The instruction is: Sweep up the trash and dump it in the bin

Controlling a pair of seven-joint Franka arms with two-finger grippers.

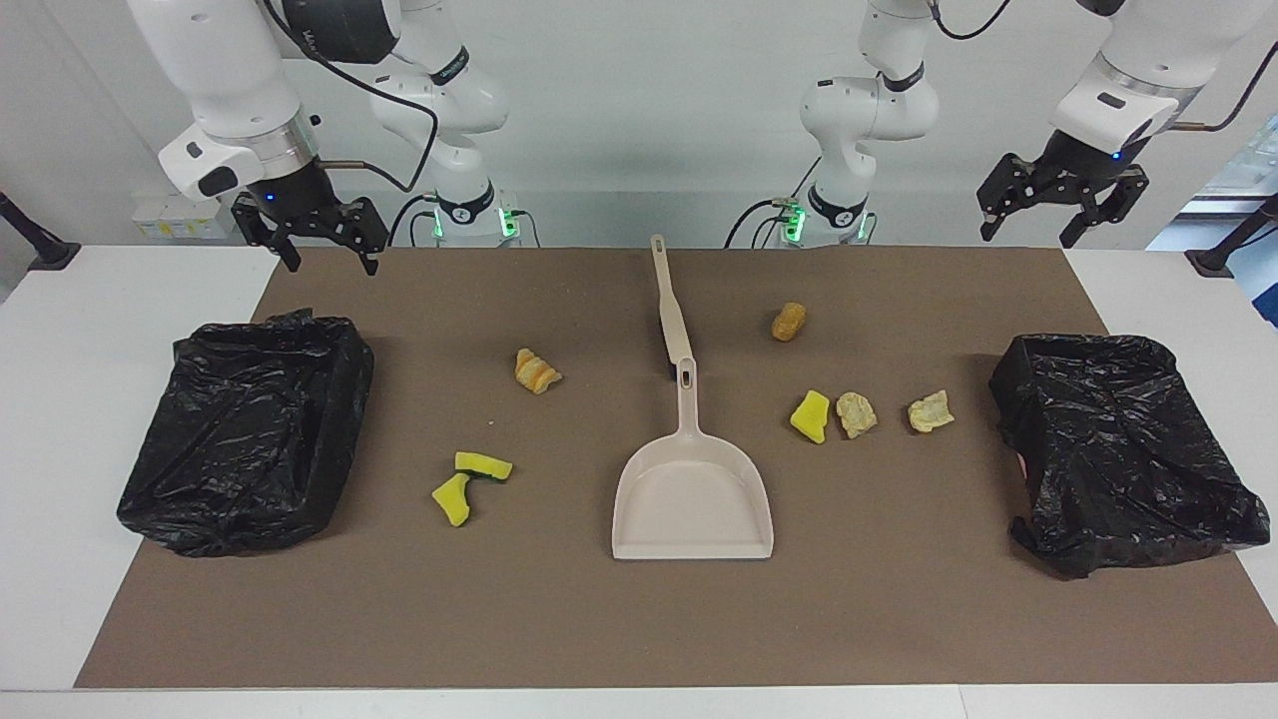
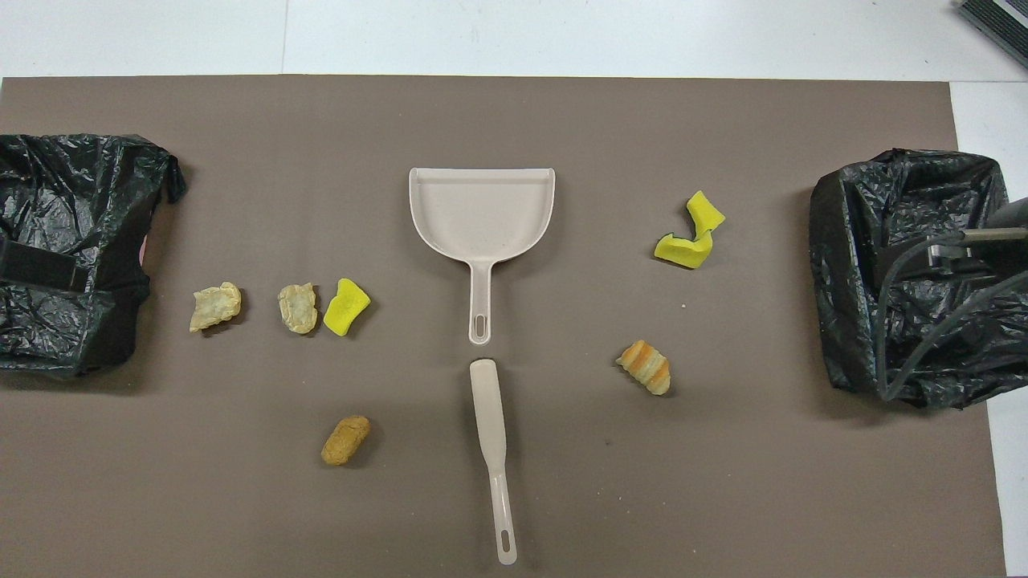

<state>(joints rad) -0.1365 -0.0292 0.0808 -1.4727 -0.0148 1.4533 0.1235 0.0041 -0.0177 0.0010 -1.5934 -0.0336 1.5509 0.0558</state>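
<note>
Seven trash pieces lie on the brown mat. Toward the right arm's end are a striped bread lump [image 1: 536, 370] [image 2: 645, 367] and two yellow-green sponge chunks [image 1: 483, 465] [image 1: 452, 499] [image 2: 691, 233]. Toward the left arm's end are a brown lump [image 1: 789, 322] [image 2: 346, 440], a yellow sponge [image 1: 811, 415] [image 2: 347, 307] and two tan lumps [image 1: 857, 413] [image 1: 931, 411] [image 2: 298, 307] [image 2: 215, 307]. My right gripper [image 1: 332, 266] and my left gripper [image 1: 1025, 240] hang open and empty, raised high over the mat, each at its own end.
A beige dustpan [image 1: 692, 494] [image 2: 482, 213] lies mid-mat, with the beige brush [image 1: 671, 310] [image 2: 491, 433] in line with its handle, nearer the robots. Black-bag-lined bins stand at the right arm's end [image 1: 250, 429] [image 2: 907, 273] and at the left arm's end [image 1: 1128, 449] [image 2: 64, 249].
</note>
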